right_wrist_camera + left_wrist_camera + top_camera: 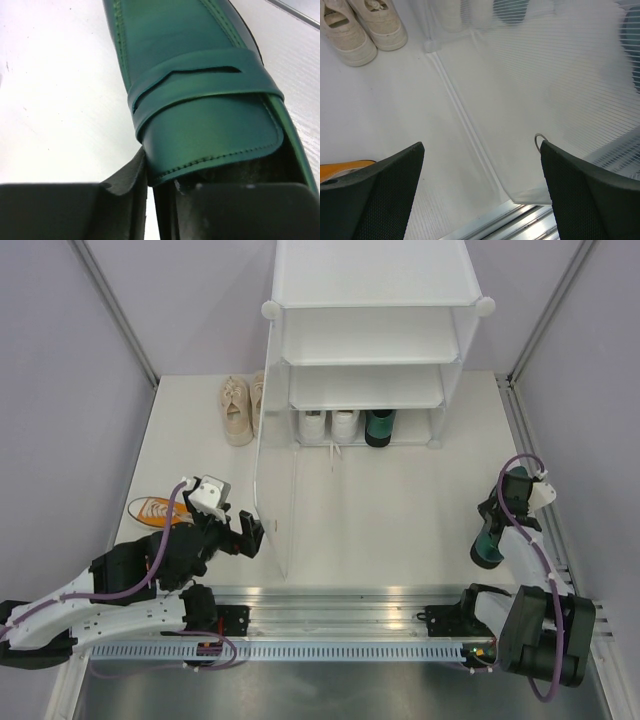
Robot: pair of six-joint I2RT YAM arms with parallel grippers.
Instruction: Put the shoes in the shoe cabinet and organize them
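My left pincer (238, 532) hangs spread wide beside the orange canvas sneaker with white sole (152, 510). Cream lace-up sneakers (238, 408) sit left of the tall white plastic shoe cabinet (370, 340), whose bottom tier holds white sneakers (328, 424). My right pincer (502, 508) pinches a dark green leather loafer (488, 545) at its opening, near the table's right edge.

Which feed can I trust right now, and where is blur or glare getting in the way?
Top view: evenly lit and sharp, though the white cabinet is bright. Left wrist view: the ribbed see-through side panel smears what's behind it; the cream sneakers read clearly. Right wrist view: the green shoe fills the frame with a soft sheen, and the dark fingers look soft.
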